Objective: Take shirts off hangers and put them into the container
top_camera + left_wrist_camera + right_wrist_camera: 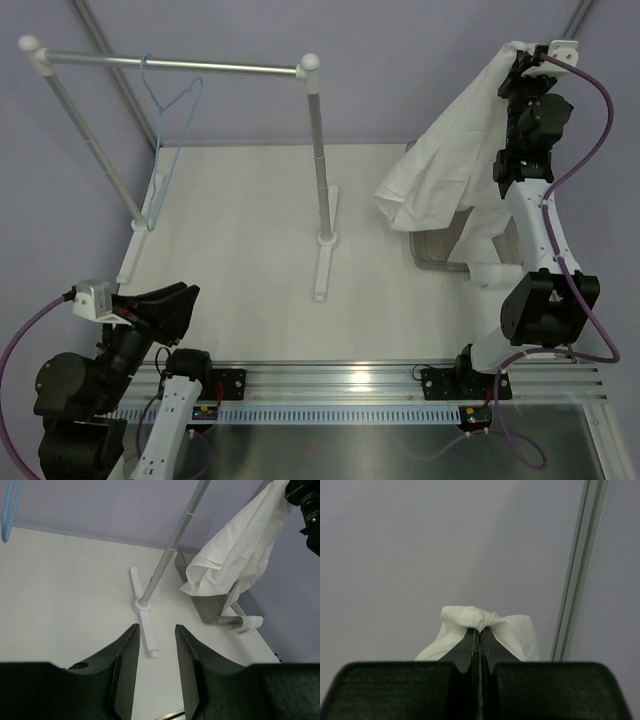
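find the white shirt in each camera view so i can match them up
Top external: upper right, the shirt hanging above the bin.
Left wrist: upper right, hanging over the same bin.
Right wrist: centre, only a bunched fold, pinched by the right gripper.
Shared landmark: the right gripper at the shirt's top shows in all three.

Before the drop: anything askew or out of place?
Yes: the shirt, pinched in the shut right gripper, hangs bunched above the container, and a trailing end appears draped over its rim rather than inside. Nothing else stands out.
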Action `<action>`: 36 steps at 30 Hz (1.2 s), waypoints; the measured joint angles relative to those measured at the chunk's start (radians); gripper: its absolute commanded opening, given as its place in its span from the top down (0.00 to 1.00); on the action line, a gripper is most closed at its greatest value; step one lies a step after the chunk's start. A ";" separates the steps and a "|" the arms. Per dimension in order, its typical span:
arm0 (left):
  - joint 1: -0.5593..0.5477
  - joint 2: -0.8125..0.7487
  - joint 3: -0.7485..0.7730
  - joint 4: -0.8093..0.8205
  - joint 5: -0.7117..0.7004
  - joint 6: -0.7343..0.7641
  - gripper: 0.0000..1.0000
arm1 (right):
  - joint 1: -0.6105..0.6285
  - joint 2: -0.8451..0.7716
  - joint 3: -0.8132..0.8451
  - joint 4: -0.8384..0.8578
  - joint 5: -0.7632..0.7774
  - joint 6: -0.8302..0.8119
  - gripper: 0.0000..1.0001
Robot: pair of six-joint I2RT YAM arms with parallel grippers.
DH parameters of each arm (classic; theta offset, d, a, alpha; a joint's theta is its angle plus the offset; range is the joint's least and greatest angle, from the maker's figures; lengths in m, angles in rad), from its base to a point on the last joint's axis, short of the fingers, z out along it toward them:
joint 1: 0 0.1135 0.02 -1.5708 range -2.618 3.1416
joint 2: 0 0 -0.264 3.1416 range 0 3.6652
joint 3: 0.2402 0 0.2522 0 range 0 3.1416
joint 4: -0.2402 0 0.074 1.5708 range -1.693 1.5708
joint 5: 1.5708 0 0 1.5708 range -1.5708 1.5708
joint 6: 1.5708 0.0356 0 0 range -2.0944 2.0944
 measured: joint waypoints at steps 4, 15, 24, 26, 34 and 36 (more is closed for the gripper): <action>0.002 0.000 -0.003 -0.008 0.006 0.000 0.61 | -0.013 0.037 -0.002 -0.026 0.039 -0.007 1.00; 0.007 0.000 -0.048 -0.008 0.014 0.000 0.61 | -0.019 0.032 0.067 -0.009 0.170 -0.056 1.00; 0.007 -0.001 -0.048 -0.009 0.015 0.000 0.61 | -0.020 0.036 0.011 0.042 0.277 -0.053 1.00; 0.007 -0.003 -0.048 -0.008 0.016 0.000 0.60 | -0.019 0.047 -0.010 0.031 0.293 -0.003 1.00; 0.008 -0.026 -0.048 -0.001 0.023 -0.023 0.60 | -0.008 0.048 -0.228 -0.096 0.305 0.342 1.00; 0.008 -0.037 -0.047 -0.002 0.023 -0.029 0.60 | 0.003 0.048 -0.279 -0.145 0.290 0.418 1.00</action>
